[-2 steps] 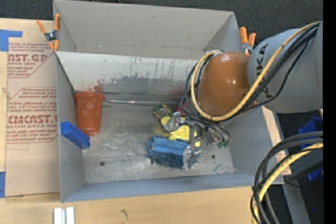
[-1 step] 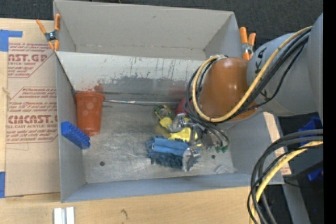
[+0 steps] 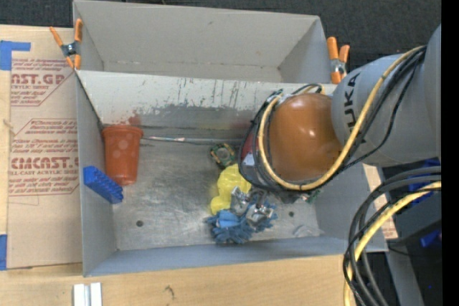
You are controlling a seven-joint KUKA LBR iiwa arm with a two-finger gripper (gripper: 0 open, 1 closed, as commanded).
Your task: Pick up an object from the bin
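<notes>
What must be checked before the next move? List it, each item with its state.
1. Gripper down among the loose things at near right: ok.
2. Single target: cannot tell; the yellow thing and the blue tangled thing lie touching beside it.
3. Grasp: cannot tell; the wrist hides it.
4. Orange cup and blue brick by the left wall, well apart from the gripper: ok.
5. Room to the near wall of the bin: not ok; the blue tangled thing lies close to it.

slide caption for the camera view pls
Tool down by a yellow object and a blue object in the grey bin; orange cup and blue brick sit at left.
</notes>
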